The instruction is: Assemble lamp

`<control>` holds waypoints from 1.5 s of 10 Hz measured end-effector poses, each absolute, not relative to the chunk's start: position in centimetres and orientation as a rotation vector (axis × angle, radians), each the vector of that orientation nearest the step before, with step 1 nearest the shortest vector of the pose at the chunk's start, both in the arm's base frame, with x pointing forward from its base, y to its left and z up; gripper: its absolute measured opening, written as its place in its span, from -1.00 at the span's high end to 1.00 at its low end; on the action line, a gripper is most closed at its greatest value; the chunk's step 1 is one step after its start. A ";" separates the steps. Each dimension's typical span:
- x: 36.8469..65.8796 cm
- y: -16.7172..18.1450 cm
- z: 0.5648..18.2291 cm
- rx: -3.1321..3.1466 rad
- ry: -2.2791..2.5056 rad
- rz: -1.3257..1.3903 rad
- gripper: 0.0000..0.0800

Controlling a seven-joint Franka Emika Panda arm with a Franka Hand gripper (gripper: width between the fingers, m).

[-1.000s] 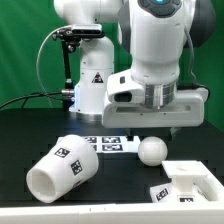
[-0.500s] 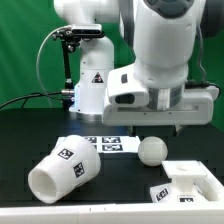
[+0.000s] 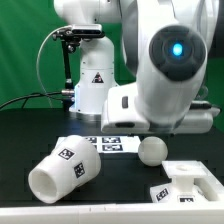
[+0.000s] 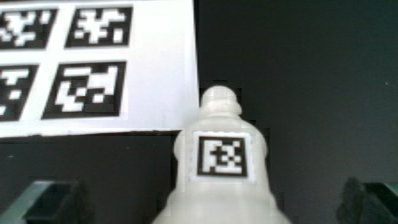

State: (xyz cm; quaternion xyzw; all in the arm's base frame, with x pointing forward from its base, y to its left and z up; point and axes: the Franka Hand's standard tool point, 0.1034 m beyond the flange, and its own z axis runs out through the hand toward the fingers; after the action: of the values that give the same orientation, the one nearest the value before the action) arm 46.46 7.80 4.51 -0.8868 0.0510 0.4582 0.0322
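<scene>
The bulb (image 3: 151,151) lies on the black table with its round head toward the camera. In the wrist view the bulb (image 4: 217,150) shows its tapered neck and a square tag. My gripper (image 4: 210,203) is open, with one dark finger (image 4: 45,200) on each side of the bulb and a clear gap to it. The shade (image 3: 62,168) lies on its side at the exterior view's left. The square base (image 3: 190,180) sits at the exterior view's right front. In the exterior view my arm hides the fingers.
The marker board (image 3: 110,145) lies flat behind the shade and bulb and also shows in the wrist view (image 4: 89,60). The white robot pedestal (image 3: 92,85) stands at the back. My arm's large link (image 3: 170,60) hangs over the bulb.
The arm has swung so that its upper link with the blue light now faces the camera and covers the hand. The shade has shifted slightly to the right; bulb and base have not moved.
</scene>
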 end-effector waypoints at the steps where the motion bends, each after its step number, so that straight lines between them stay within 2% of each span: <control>1: 47.3 7.9 4.1 -2.743 0.185 1.400 -0.75; 6: 47.1 8.3 3.4 -2.753 0.184 1.388 -0.75; 8: 46.0 8.4 2.0 -2.764 0.181 1.379 -0.75; 11: 45.4 8.1 1.6 -2.758 0.189 1.391 -0.75; 13: 45.4 8.1 1.6 -2.758 0.189 1.392 -0.67; 14: 45.4 8.1 1.6 -2.758 0.189 1.392 -0.43; 15: 45.4 8.1 1.6 -2.762 0.189 1.384 -0.43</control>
State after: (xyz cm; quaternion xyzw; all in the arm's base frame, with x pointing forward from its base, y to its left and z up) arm 45.44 8.13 1.58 -0.8921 0.0611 0.4471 0.0233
